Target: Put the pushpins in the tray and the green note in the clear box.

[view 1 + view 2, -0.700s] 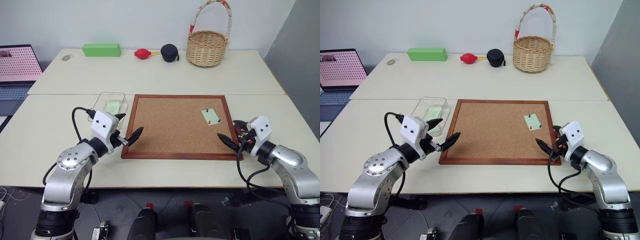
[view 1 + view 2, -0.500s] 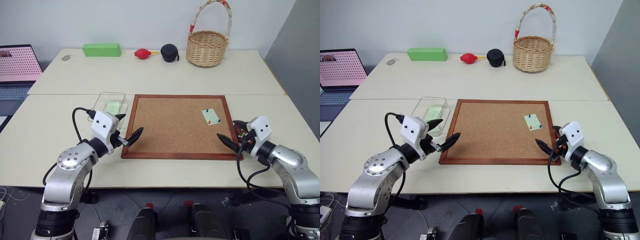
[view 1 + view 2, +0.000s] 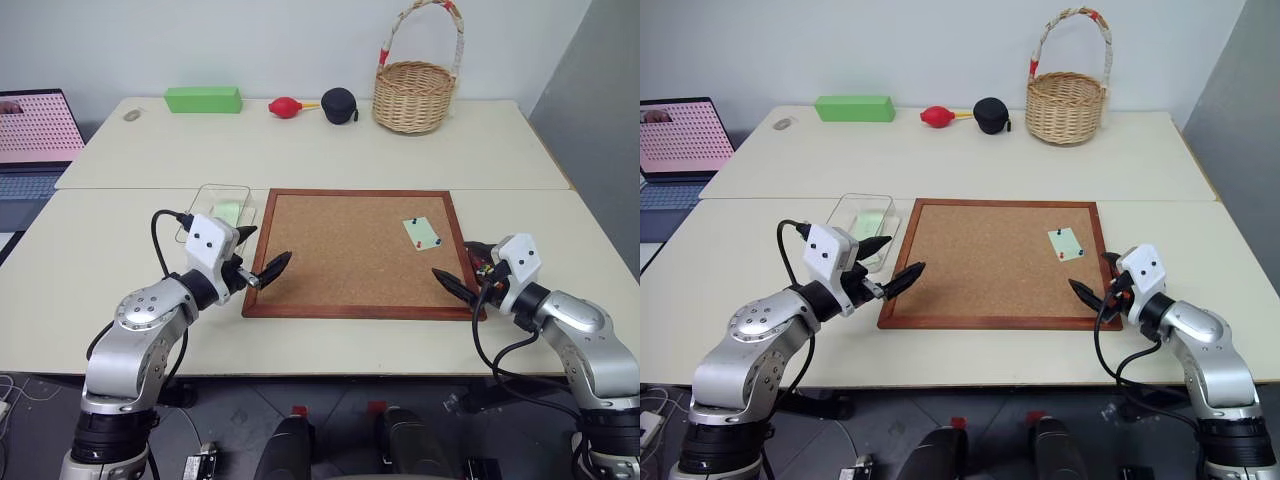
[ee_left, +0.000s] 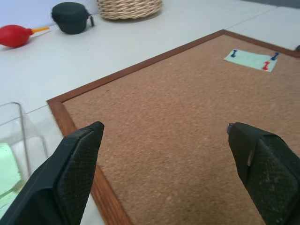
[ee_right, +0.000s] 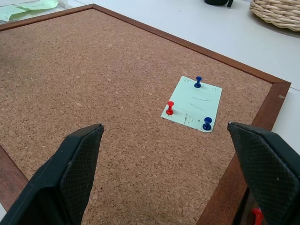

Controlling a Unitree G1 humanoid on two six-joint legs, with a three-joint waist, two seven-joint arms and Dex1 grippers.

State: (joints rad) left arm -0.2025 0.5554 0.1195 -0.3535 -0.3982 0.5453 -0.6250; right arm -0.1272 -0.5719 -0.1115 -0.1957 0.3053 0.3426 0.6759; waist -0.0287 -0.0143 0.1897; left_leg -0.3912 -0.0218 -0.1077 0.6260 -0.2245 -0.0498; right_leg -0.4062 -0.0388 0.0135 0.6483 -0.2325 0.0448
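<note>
Right wrist view gives the closest look at the green note (image 5: pixel 192 104): it lies flat on the corkboard (image 5: pixel 84 93), near the board's far right corner, held by 3 pushpins (image 5: pixel 170 108), 1 red and 2 dark blue. At the lower edge of that view a further red pin (image 5: pixel 256 216) shows just past the board's frame. The head views place the tray (image 3: pixel 482 258) there, a small dark dish on the table touching the board's right edge, partly hidden by the right gripper (image 3: pixel 456 279), with small coloured bits inside.

Left wrist view shows the clear box (image 4: pixel 18 154) beside the board's left frame with pale green paper (image 4: pixel 7 176) lying in it. From the head, this box (image 3: pixel 862 222) sits just beyond the left gripper (image 3: pixel 888 260).

Both grippers hover with fingers spread wide and hold nothing, the left over the board's near left corner, the right over its near right corner.

A wicker basket (image 3: pixel 414 92) stands on the far table; its contents cannot be seen.
</note>
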